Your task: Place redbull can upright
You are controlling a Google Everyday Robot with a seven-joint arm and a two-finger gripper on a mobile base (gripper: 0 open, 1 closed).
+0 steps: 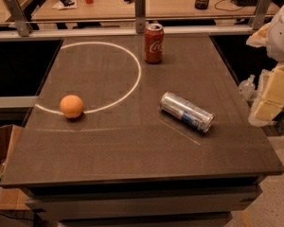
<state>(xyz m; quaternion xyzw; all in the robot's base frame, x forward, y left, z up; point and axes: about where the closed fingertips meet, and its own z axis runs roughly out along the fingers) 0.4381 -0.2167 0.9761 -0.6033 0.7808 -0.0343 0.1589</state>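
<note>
The redbull can (187,111) is slim, silver and blue. It lies on its side on the right half of the dark table (132,145), with its shiny end pointing to the upper left. My gripper (260,112) hangs at the right edge of the view, just beyond the table's right edge. It is to the right of the can and apart from it, and it holds nothing that I can see.
A red Coca-Cola can (154,43) stands upright at the back centre. An orange (71,106) sits at the left on a white painted circle (132,84). A rail with metal posts (140,8) runs behind the table. A cardboard box (4,164) is on the floor at the left.
</note>
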